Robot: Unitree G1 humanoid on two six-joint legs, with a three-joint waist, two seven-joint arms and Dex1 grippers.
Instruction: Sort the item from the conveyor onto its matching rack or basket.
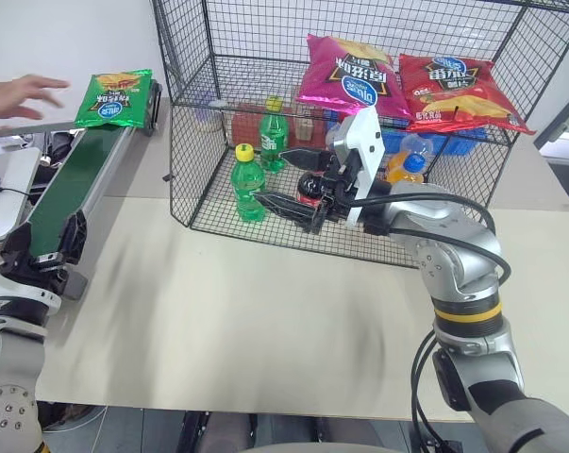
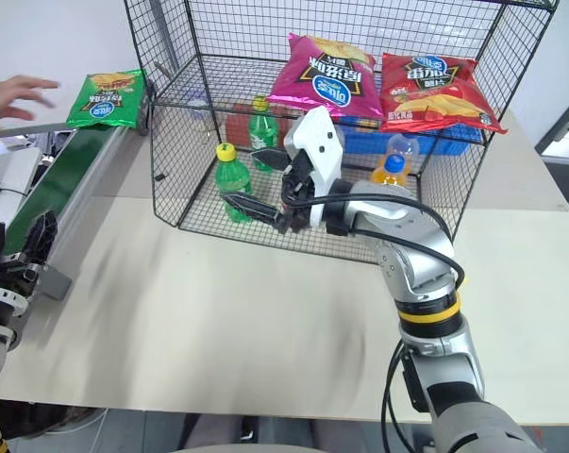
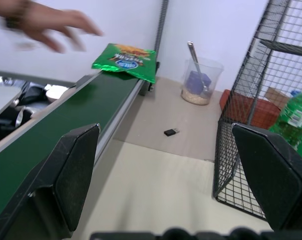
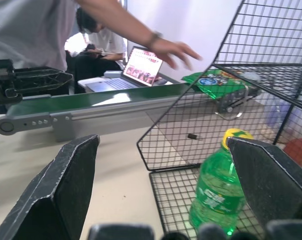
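Note:
The item, a shiny green chip bag, lies at the far end of the conveyor, a dark green belt in a grey frame running along the table's left side. A person's hand hovers just left of the bag. The rack, a big black wire cage, stands at the back middle; a magenta bag and a red bag lie on its upper shelf. My right gripper is open, level, at the middle of the cage's front. Beside the conveyor's near end, my left gripper is open and empty.
Two green bottles, an orange bottle and a blue crate sit inside the cage. A plastic cup with a spoon and a small black object lie between conveyor and cage. A laptop sits beyond the conveyor.

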